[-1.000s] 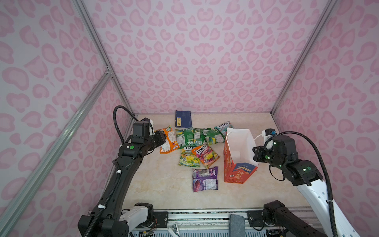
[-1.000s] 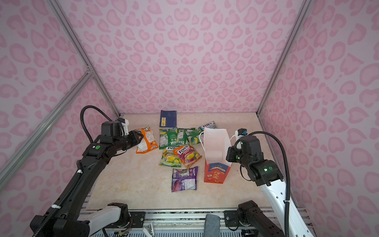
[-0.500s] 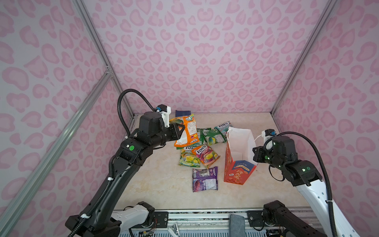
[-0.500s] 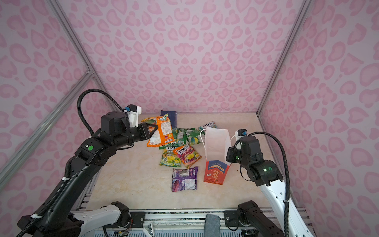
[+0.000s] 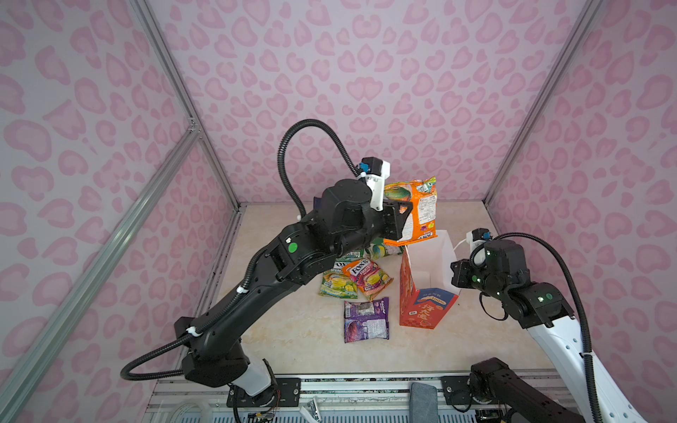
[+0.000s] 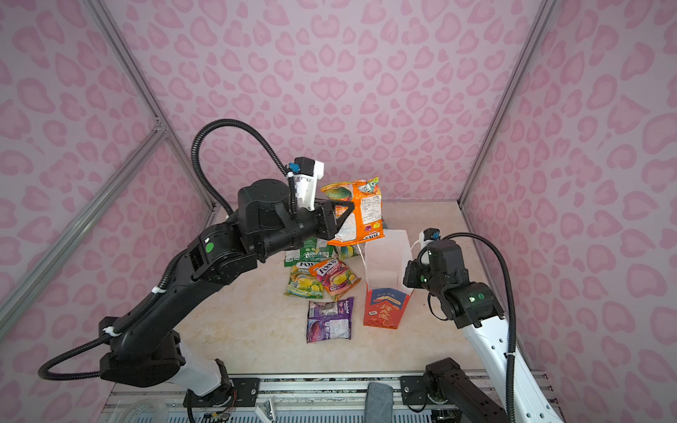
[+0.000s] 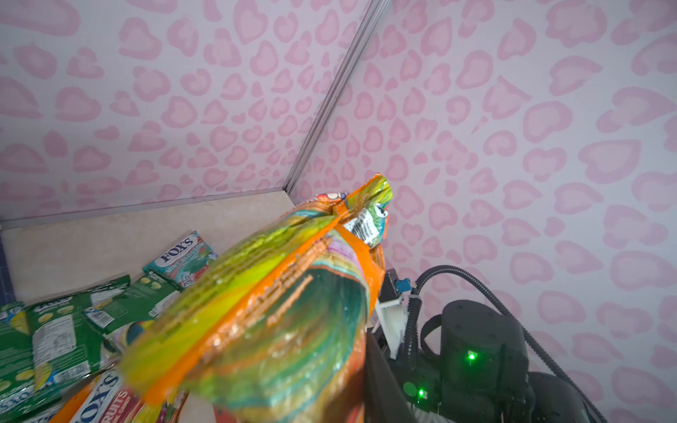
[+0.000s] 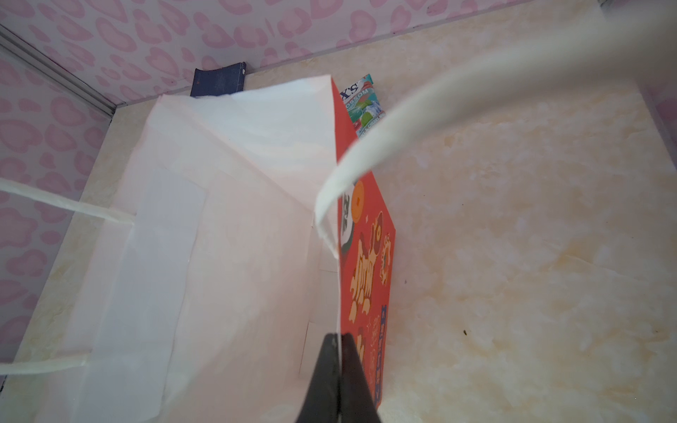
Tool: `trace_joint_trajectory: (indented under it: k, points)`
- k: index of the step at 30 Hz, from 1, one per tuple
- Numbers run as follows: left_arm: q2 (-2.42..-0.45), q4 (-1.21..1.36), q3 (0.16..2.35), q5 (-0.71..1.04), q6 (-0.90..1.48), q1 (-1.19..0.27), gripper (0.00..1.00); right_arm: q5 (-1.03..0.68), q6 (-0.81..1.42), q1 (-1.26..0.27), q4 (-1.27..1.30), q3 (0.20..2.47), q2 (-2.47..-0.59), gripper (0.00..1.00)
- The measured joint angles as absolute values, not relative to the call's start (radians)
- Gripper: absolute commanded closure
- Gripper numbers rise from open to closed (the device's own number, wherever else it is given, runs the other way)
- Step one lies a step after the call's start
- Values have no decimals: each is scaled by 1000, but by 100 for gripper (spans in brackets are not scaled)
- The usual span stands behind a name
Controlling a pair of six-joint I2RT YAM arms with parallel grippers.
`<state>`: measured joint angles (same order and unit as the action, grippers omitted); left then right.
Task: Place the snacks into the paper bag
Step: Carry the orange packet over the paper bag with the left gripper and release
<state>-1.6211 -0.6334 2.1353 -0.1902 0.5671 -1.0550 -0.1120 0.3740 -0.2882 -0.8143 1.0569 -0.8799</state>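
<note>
The left fingers are clamping the orange packet by one side edge and carrying it through the air. A second ago that packet was already held up above the tabletop at the left end of the pile. Half a second ago it was up and travelling across. Now it is hanging upright, high above the remaining snacks, with its lower edge showing just at the back-left corner of the bag mouth in both top views.

The right fingers are staying as they were, pinched shut on the bag's rim and keeping the mouth spread. The bag is standing on the tabletop where it stood before. Its white inside is showing no packet in the right wrist view.

So the first snack is arriving, but it does not seem to be fully over the opening yet. It probably needs a little more travel toward the right arm before it is let go. The packet looks nearly as wide as the mouth, so it could catch on the rim or the cord handle.

The other packets are lying on the tabletop beside the bag, all of them waiting their turn.
</note>
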Motion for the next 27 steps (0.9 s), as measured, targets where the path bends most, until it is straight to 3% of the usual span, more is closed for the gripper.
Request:
trace_joint_trajectory:
  k: [9, 27]
  points:
    - [-1887, -670, 2319, -374, 548, -1151, 97, -112, 374, -289, -822, 1065, -882, 100]
    - [-1993, -843, 2294, -542, 611, -1211, 97, -69, 374, -289, -836, 1080, -879, 100]
